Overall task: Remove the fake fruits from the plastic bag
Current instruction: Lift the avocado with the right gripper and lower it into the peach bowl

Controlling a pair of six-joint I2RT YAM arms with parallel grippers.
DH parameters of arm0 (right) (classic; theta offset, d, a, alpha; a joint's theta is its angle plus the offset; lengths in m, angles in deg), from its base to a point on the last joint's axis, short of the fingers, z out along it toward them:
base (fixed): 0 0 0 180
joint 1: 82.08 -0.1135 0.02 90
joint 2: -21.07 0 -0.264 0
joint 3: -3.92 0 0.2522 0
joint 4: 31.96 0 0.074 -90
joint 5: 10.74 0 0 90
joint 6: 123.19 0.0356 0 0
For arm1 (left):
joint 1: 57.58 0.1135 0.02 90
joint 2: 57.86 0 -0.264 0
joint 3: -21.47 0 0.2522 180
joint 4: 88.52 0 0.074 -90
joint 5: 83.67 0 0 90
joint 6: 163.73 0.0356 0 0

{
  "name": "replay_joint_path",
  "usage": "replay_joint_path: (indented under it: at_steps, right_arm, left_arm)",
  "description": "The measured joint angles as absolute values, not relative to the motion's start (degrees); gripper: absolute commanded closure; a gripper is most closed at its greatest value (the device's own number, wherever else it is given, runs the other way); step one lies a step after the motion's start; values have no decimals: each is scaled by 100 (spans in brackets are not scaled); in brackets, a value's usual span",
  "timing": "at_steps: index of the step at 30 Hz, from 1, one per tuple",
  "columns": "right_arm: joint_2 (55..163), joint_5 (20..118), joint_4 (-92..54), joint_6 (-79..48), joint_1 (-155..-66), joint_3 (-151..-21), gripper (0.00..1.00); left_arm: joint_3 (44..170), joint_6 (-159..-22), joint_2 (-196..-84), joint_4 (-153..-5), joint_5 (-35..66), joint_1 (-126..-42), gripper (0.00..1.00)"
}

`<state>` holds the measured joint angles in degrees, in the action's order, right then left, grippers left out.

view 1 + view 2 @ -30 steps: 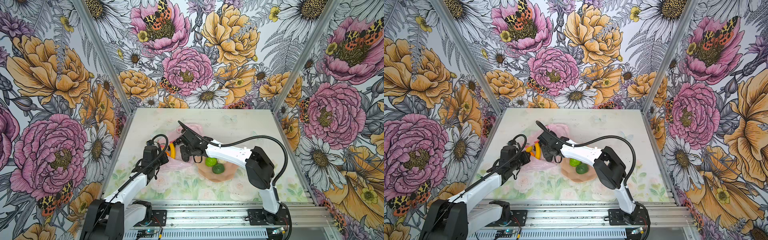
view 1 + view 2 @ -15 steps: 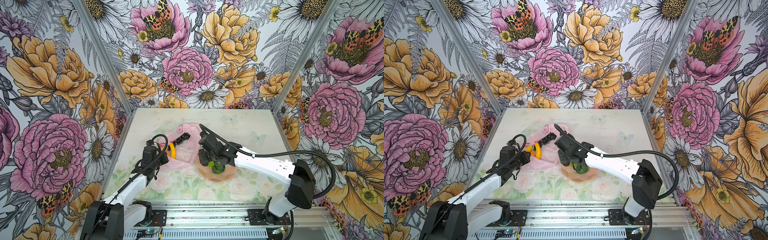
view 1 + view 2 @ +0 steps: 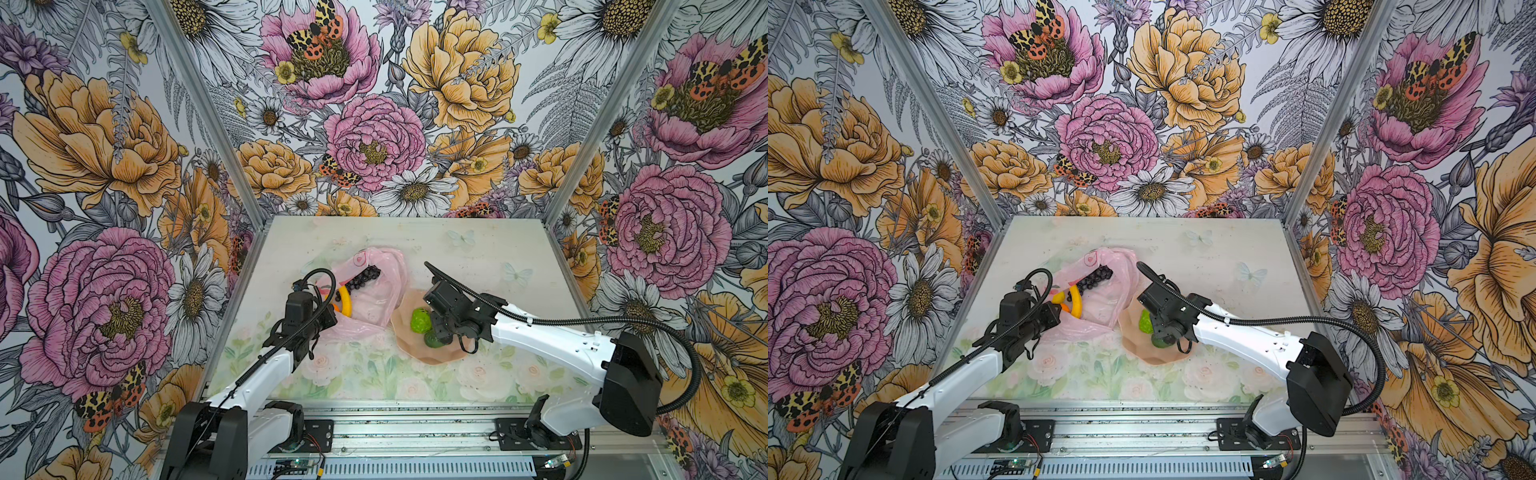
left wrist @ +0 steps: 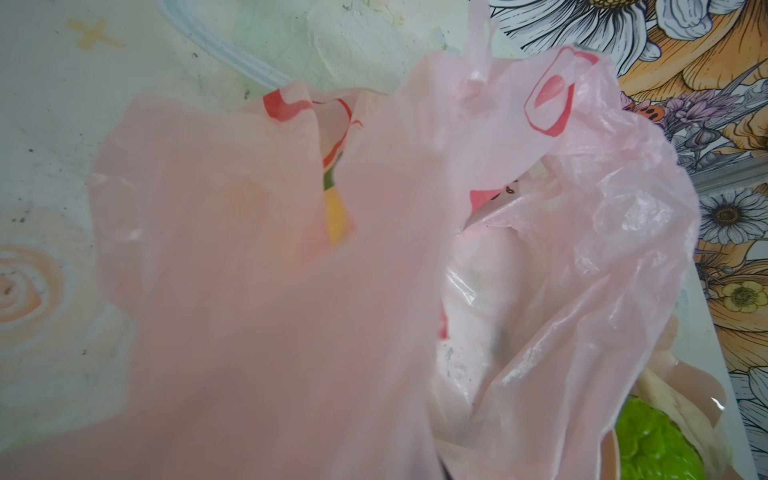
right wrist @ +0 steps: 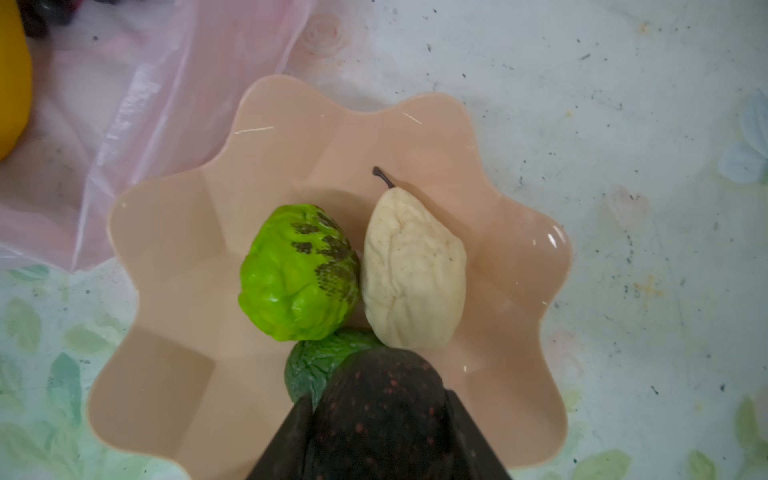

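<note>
The left gripper (image 3: 330, 320) sits at the near-left edge of the plastic bag (image 3: 380, 293) and pinches a fold of its film. In the left wrist view the pink film covers most of the picture and hides the fingers, so the grip can be read only from the top views.

The bag lies crumpled on the worktop (image 3: 478, 257), left of centre, with its mouth open toward the left gripper. In both top views a dark grape bunch (image 3: 364, 275) and a yellow banana (image 3: 346, 300) show inside it. In a top view a lemon (image 3: 1057, 296) and an orange piece (image 3: 1064, 308) also peek out beside the banana. The left wrist view gives only a sliver of yellow with a green tip behind the film.

Just right of the bag, touching its edge, stands the peach wavy-edged dish (image 3: 409, 353). The top views show a bright green fruit (image 3: 420, 321) and a dark green fruit (image 3: 432, 341) in it. The right wrist view shows the cream pear (image 5: 411, 274) lying against the bright green one.

The right gripper (image 5: 376, 401) hangs low over the dish, its body hiding its load from above. In its wrist view the jaws are clamped on a dark avocado-like fruit (image 5: 382, 432), which sits just over the dark green fruit.
</note>
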<state>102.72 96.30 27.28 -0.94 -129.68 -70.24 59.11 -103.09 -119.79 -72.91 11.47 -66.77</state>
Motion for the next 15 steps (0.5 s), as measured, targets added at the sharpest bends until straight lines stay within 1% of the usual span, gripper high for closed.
replay_joint_path:
  at_steps: [6, 15]
  right_arm:
    - [10110, 9792, 2793, 96, -12555, -6694, 62]
    - [10399, 9947, 2824, 262, -12506, -6646, 61]
  left_arm:
    - [5911, -10309, -11988, -7291, 1147, -6677, 83]
    - [5911, -10309, -11988, -7291, 1147, -6677, 83]
